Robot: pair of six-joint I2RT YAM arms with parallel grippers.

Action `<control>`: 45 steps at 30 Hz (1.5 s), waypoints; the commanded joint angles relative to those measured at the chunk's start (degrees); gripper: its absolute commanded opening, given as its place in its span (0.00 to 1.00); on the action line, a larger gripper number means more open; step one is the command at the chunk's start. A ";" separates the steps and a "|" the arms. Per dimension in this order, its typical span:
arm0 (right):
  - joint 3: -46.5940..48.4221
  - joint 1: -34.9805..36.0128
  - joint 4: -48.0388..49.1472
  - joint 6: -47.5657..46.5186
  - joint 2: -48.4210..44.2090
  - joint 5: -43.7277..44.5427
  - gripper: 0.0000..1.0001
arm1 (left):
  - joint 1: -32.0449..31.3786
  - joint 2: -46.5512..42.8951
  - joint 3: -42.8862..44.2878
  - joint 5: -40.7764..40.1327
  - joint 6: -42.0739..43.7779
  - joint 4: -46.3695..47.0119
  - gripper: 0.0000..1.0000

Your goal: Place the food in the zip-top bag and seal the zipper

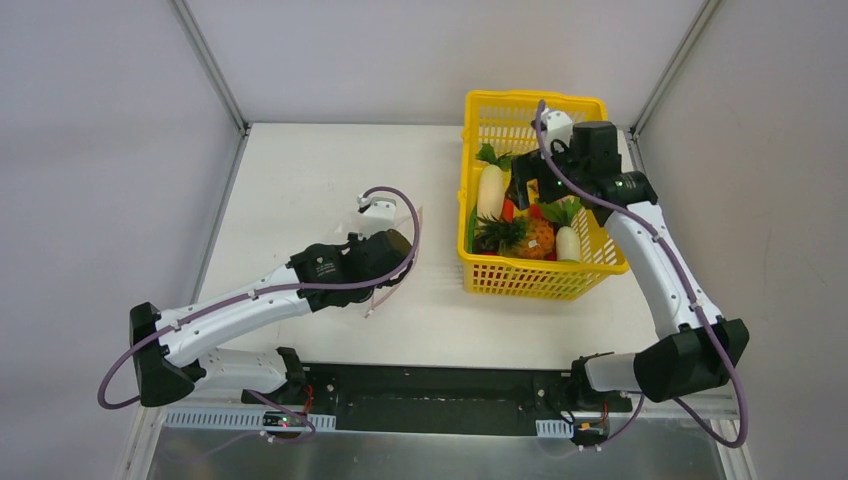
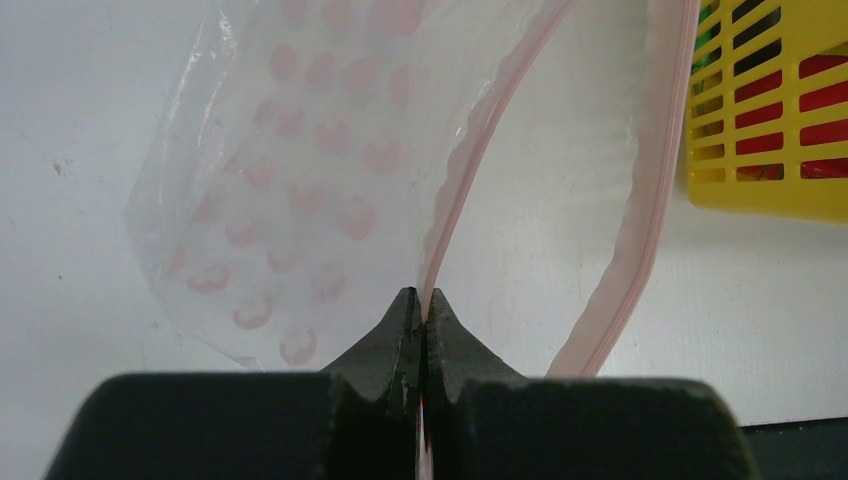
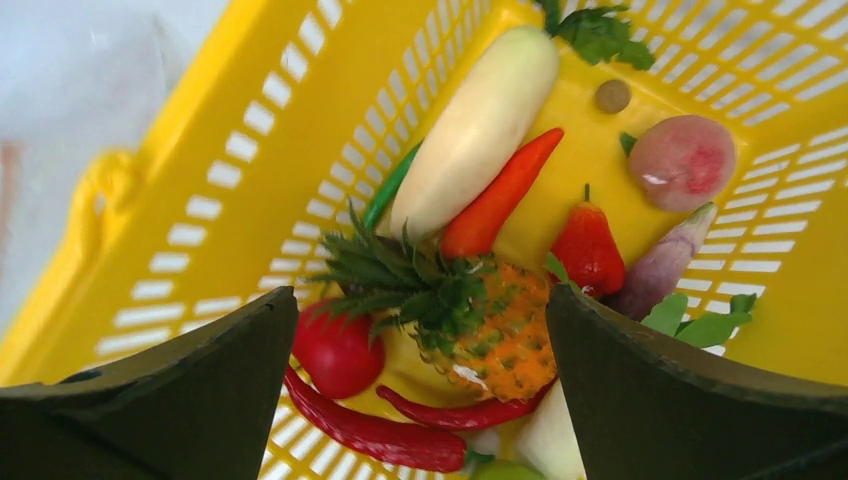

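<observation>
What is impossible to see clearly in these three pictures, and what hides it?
Left wrist view: the far end of the zip-top bag is cut off by the upper edge; the left end effector hides the pinched part of the zipper.
Top view: the bag lies mostly under the left arm; its mouth is only partly visible.
Right wrist view: food pieces between the fingers of the right end effector are cut off by the lower edge.
</observation>
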 commanded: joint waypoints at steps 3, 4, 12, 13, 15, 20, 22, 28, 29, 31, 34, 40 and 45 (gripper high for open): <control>-5.58 0.30 -4.05 -26.64 -0.46 -9.78 1.00 | 0.48 -2.63 0.12 1.68 2.49 -0.09 0.00; -5.58 0.33 -4.93 -28.68 0.13 -10.15 1.00 | 0.48 -2.62 0.10 1.99 2.66 0.01 0.00; -4.63 0.33 -8.49 -38.17 6.40 -17.58 1.00 | 0.48 -2.49 0.50 4.04 3.36 0.16 0.00; -4.91 0.33 -8.08 -39.17 6.82 -18.42 0.99 | 0.48 -2.50 0.59 4.20 3.37 0.04 0.00; -5.79 0.30 -7.81 -40.27 8.20 -19.15 0.98 | 0.47 -2.66 0.36 4.51 3.34 0.17 0.00; -5.36 0.71 -9.39 -42.63 11.54 -18.77 0.98 | 0.48 -2.94 0.24 5.09 3.42 0.33 0.00; -6.13 0.67 -7.91 -42.85 12.28 -18.85 0.98 | 0.48 -3.08 0.03 5.02 3.35 0.43 0.00; -5.76 0.74 -8.39 -44.38 15.45 -19.43 0.98 | 0.43 -3.29 -0.22 5.19 3.37 0.55 0.00; -5.78 0.80 -8.34 -44.36 15.89 -19.87 0.99 | 0.46 -3.25 -0.32 5.13 3.35 0.47 0.00; -5.84 0.74 -8.44 -44.27 17.17 -21.04 0.98 | 0.47 -3.43 -0.57 4.98 3.19 0.66 0.00; -5.41 0.68 -7.80 -43.15 19.78 -20.97 0.93 | 0.45 -3.55 -0.77 5.43 3.25 1.11 0.00; -11.18 0.50 6.41 -37.76 17.29 -18.75 0.73 | 0.48 -4.08 -1.38 5.49 2.82 0.85 0.00; -12.29 0.40 9.88 -37.02 14.44 -17.77 0.46 | 0.48 -4.88 -1.95 4.99 2.63 0.92 0.00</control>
